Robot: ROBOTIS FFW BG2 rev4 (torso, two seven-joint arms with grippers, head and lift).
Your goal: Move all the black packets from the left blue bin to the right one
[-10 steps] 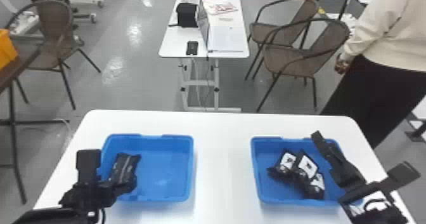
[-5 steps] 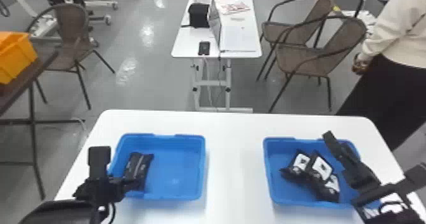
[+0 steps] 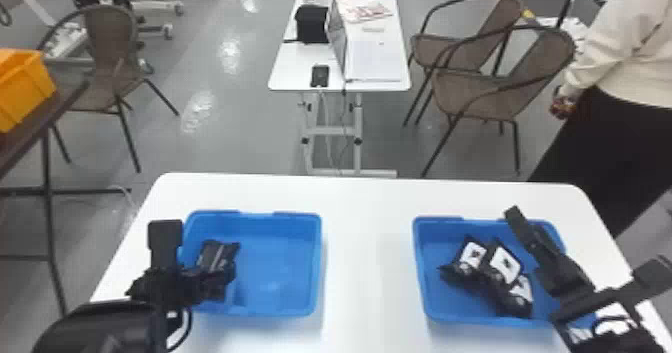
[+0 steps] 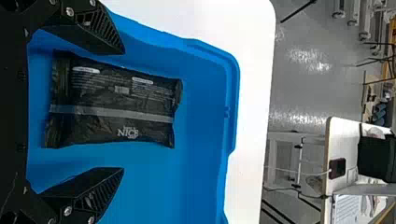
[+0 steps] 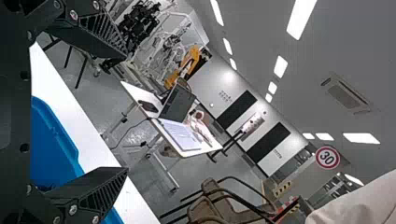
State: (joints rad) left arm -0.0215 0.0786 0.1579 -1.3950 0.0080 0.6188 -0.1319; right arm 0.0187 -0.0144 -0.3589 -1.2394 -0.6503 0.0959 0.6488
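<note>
The left gripper (image 3: pixel 191 257) is over the left blue bin (image 3: pixel 280 302), its fingers spread wide, with one black packet (image 4: pixel 112 102) lying ungripped on the bin's floor in the space between them. The right gripper (image 3: pixel 586 241), also wide and empty, is at the outer side of the right blue bin (image 3: pixel 425 277), where several black packets (image 3: pixel 505 264) lie bunched together.

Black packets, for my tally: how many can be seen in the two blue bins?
4: one packet in the left bin, and three overlapping in the right bin: a left one, a middle one and a near one. Another could be hidden beneath them.
</note>
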